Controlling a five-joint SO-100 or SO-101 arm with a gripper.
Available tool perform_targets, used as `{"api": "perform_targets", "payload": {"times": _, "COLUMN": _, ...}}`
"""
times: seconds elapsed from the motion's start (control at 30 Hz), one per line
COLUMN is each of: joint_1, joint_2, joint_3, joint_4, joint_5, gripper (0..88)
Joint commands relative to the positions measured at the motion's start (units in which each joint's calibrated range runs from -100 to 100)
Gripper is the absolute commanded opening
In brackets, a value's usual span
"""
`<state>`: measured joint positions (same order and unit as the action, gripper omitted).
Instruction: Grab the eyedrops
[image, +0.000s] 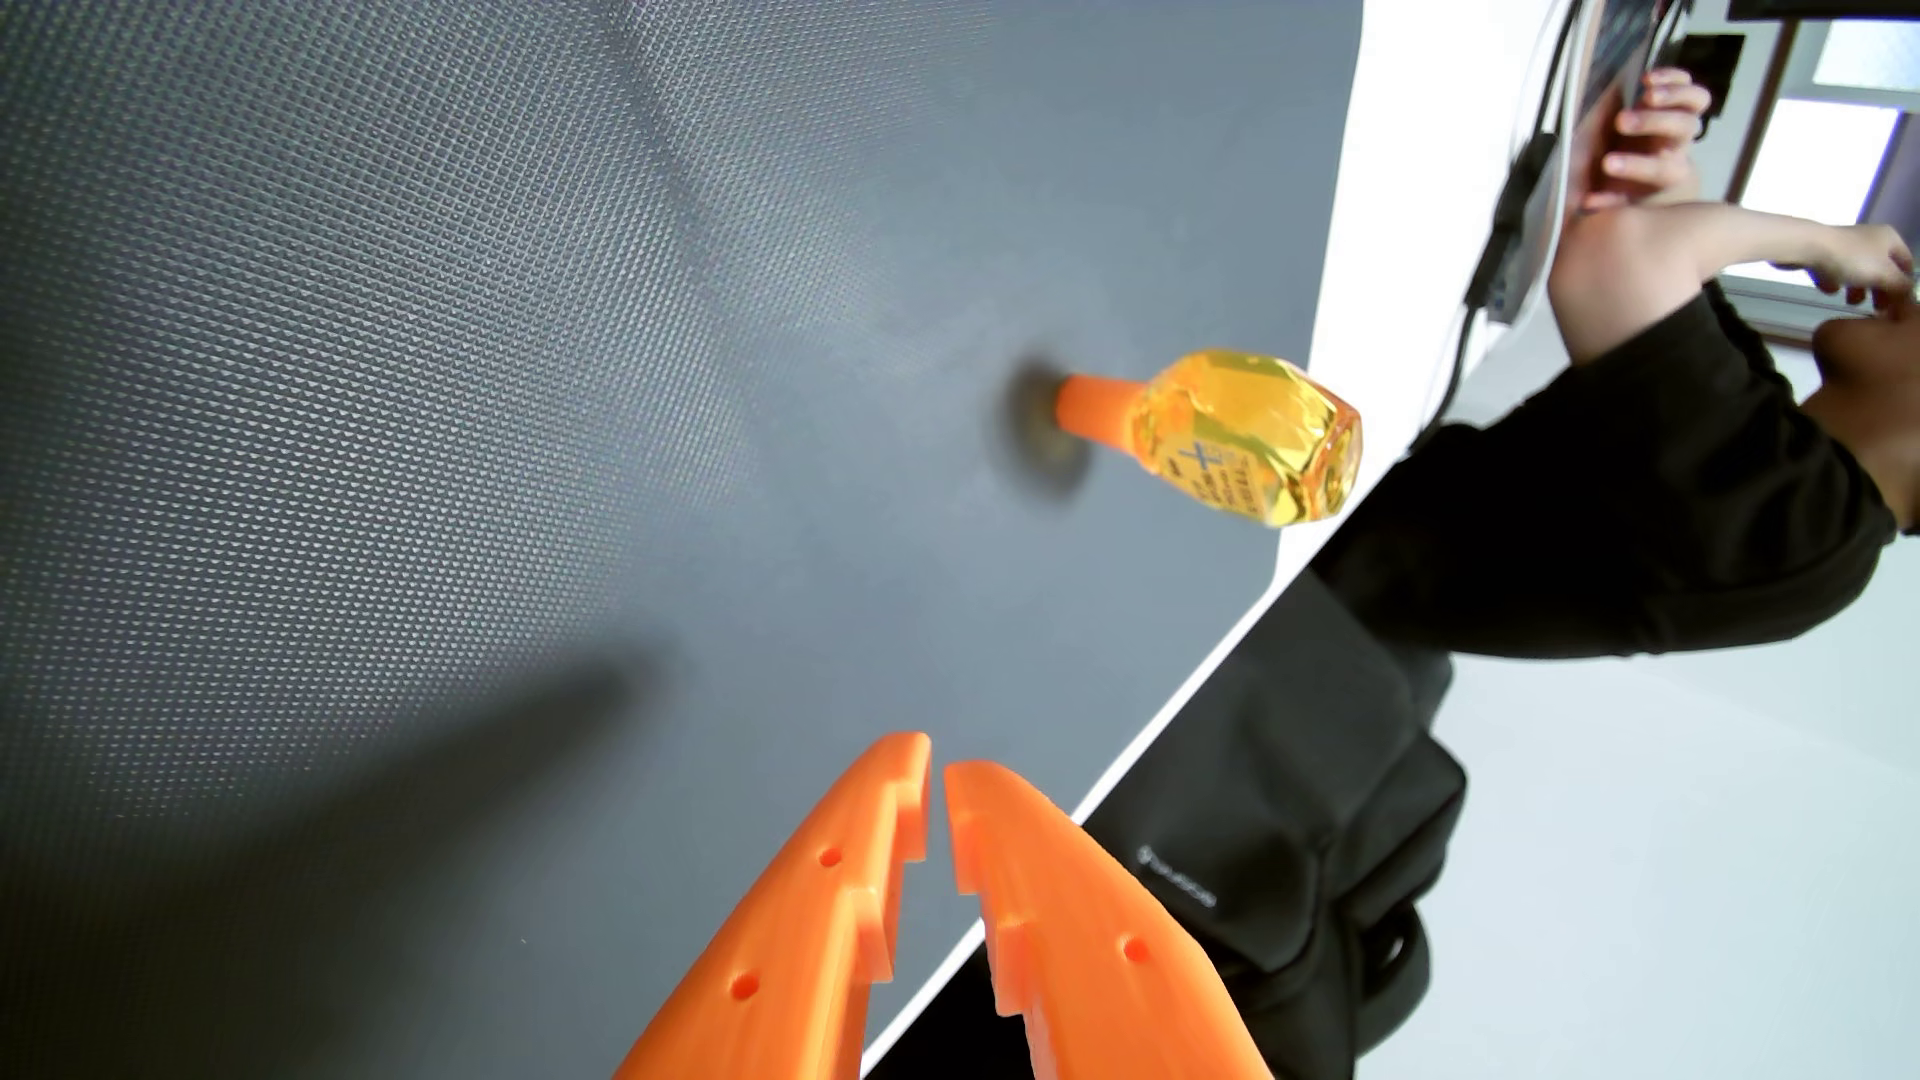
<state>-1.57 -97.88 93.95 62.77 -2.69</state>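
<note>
In the wrist view the eyedrops (1236, 434) are a small clear yellow bottle with an orange cap. The bottle stands cap-down on the dark grey textured mat (520, 363), near the mat's right edge. My orange gripper (937, 763) comes in from the bottom edge, well below the bottle and a little left of it. Its two toothed fingers (831, 914) almost meet at the tips, with only a thin gap and nothing between them.
The mat ends at a white table edge (1174, 717) running diagonally on the right. Beyond it a person in a dark sleeve (1621, 519) sits with hands (1652, 135) raised. A black bag (1278, 831) lies below the edge. Cables (1517, 197) hang at top right.
</note>
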Motion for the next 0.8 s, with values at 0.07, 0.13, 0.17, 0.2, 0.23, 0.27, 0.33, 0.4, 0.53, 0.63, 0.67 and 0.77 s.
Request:
{"api": "perform_targets", "payload": {"times": 0.07, "joint_1": -0.09, "joint_2": -0.42, "joint_3": -0.16, "joint_4": -0.16, "joint_5": 0.0, "gripper": 0.9}}
{"api": "perform_targets", "payload": {"times": 0.13, "joint_1": -0.09, "joint_2": -0.42, "joint_3": -0.16, "joint_4": -0.16, "joint_5": 0.0, "gripper": 0.9}}
{"api": "perform_targets", "payload": {"times": 0.17, "joint_1": -0.09, "joint_2": -0.42, "joint_3": -0.16, "joint_4": -0.16, "joint_5": 0.0, "gripper": 0.9}}
{"api": "perform_targets", "payload": {"times": 0.2, "joint_1": -0.09, "joint_2": -0.42, "joint_3": -0.16, "joint_4": -0.16, "joint_5": 0.0, "gripper": 0.9}}
{"api": "perform_targets", "payload": {"times": 0.23, "joint_1": -0.09, "joint_2": -0.42, "joint_3": -0.16, "joint_4": -0.16, "joint_5": 0.0, "gripper": 0.9}}
{"api": "perform_targets", "payload": {"times": 0.27, "joint_1": -0.09, "joint_2": -0.42, "joint_3": -0.16, "joint_4": -0.16, "joint_5": 0.0, "gripper": 0.9}}
{"api": "perform_targets", "payload": {"times": 0.33, "joint_1": -0.09, "joint_2": -0.42, "joint_3": -0.16, "joint_4": -0.16, "joint_5": 0.0, "gripper": 0.9}}
{"api": "perform_targets", "payload": {"times": 0.4, "joint_1": -0.09, "joint_2": -0.42, "joint_3": -0.16, "joint_4": -0.16, "joint_5": 0.0, "gripper": 0.9}}
{"api": "perform_targets", "payload": {"times": 0.53, "joint_1": 0.33, "joint_2": -0.42, "joint_3": -0.07, "joint_4": -0.51, "joint_5": -0.05, "gripper": 0.9}}
{"api": "perform_targets", "payload": {"times": 0.63, "joint_1": 0.41, "joint_2": -0.42, "joint_3": -0.07, "joint_4": -0.59, "joint_5": -0.21, "gripper": 0.9}}
{"api": "perform_targets", "payload": {"times": 0.67, "joint_1": 0.41, "joint_2": -0.42, "joint_3": -0.07, "joint_4": -0.59, "joint_5": -0.21, "gripper": 0.9}}
{"api": "perform_targets", "payload": {"times": 0.77, "joint_1": 0.41, "joint_2": -0.51, "joint_3": 0.02, "joint_4": -2.15, "joint_5": -0.37, "gripper": 1.0}}
